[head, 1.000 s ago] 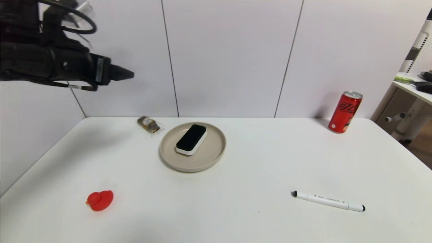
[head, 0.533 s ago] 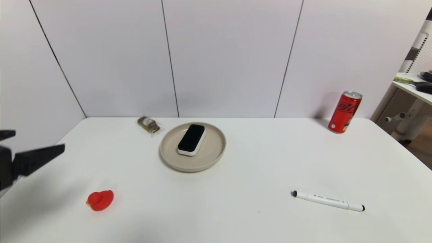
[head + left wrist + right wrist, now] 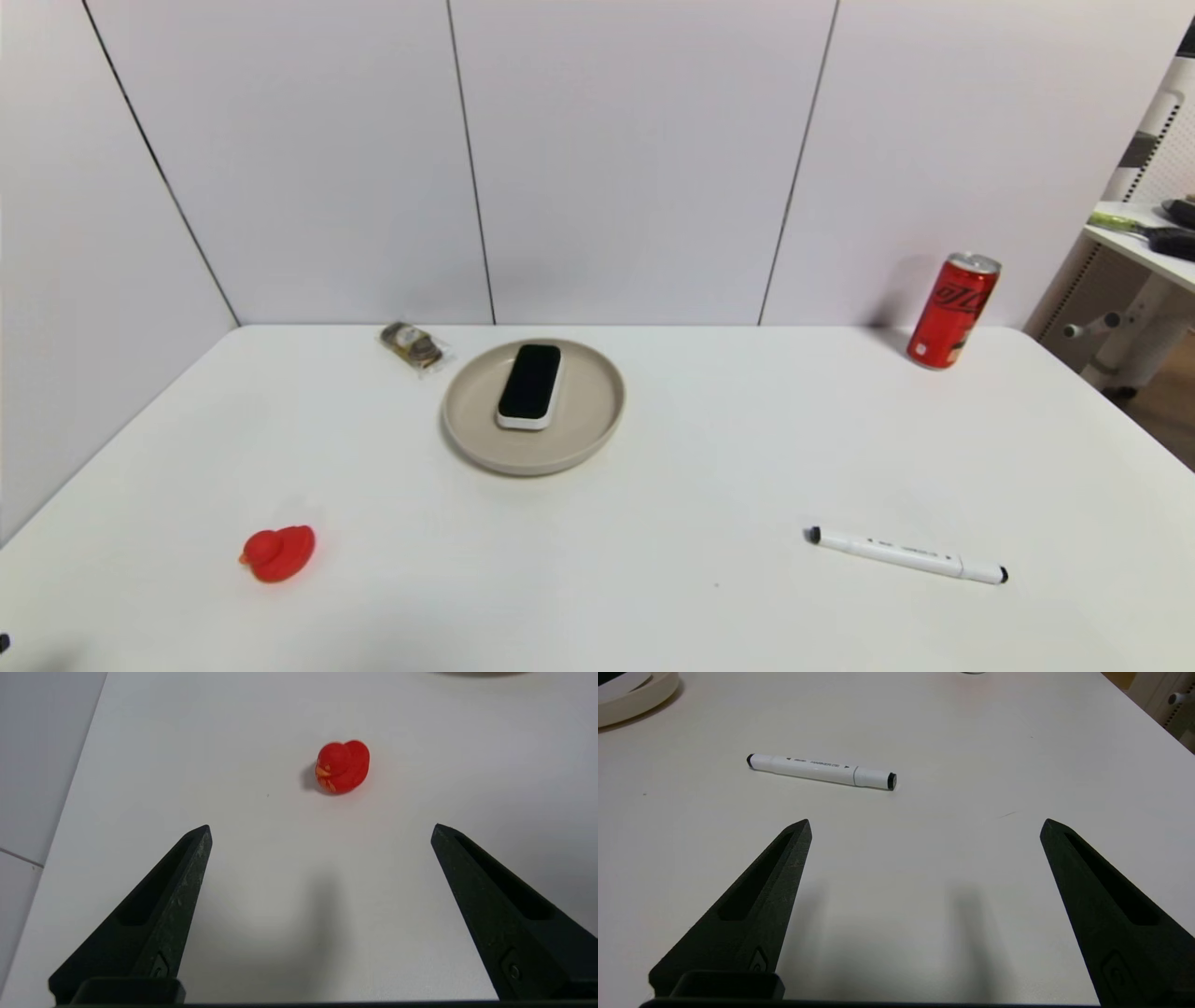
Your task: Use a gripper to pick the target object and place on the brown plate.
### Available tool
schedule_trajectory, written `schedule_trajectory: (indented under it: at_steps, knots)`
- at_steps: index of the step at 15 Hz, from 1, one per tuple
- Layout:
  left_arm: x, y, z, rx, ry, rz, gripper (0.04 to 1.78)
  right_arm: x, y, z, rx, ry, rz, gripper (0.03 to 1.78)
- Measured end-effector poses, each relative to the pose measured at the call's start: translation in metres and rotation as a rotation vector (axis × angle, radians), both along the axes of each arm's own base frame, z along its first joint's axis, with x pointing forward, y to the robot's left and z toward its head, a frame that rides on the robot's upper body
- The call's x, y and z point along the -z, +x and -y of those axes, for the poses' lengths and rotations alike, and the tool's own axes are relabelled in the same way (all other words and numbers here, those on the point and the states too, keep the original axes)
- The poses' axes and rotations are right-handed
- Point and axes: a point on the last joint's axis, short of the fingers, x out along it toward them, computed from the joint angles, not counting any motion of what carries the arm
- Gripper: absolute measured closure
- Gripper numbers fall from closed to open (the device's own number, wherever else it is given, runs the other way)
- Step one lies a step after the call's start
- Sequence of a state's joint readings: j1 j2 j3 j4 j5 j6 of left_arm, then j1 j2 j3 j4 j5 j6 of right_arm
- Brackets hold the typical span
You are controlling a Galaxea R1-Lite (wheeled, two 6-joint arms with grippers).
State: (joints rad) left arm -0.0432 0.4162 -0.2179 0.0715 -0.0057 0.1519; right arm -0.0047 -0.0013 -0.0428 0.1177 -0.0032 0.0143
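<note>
The target object [image 3: 529,385], a flat black-topped block with a white body, lies on the brown plate [image 3: 588,429] at the table's far middle. My left gripper [image 3: 321,828] is open and empty, low over the table's near left part, short of the red rubber duck [image 3: 343,766]. My right gripper [image 3: 924,826] is open and empty over the near right part, short of the white marker pen [image 3: 822,771]. Neither gripper shows in the head view beyond a dark speck at the lower left corner. The plate's rim [image 3: 630,697] shows in the right wrist view.
The red duck [image 3: 278,553] sits near the front left, the white marker pen [image 3: 907,556] near the front right. A red can [image 3: 954,310] stands at the back right. A small wrapped packet [image 3: 414,344] lies behind the plate's left side.
My left arm has dropped from high at the left, down past the table's left edge and out of the head view. The block on the plate has turned slightly.
</note>
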Motion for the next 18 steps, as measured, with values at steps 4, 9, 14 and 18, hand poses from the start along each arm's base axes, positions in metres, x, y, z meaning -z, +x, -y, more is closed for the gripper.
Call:
schedule_trajectory:
  at_steps: [4,9,14,18]
  knots:
    - [0.044,-0.022,0.000,-0.015,-0.010,0.069,0.13,0.000,0.000,0.000,0.000,0.000,0.000,0.12]
    - [0.056,-0.034,0.000,-0.050,-0.102,0.196,0.13,0.000,0.000,0.000,0.000,0.000,0.000,0.12]
    - [0.058,-0.036,0.000,-0.054,-0.127,0.218,0.13,0.000,0.000,0.000,0.000,0.000,0.000,0.12]
    - [0.058,-0.036,0.000,-0.054,-0.127,0.221,0.13,0.000,0.000,0.000,0.000,0.001,0.000,0.12]
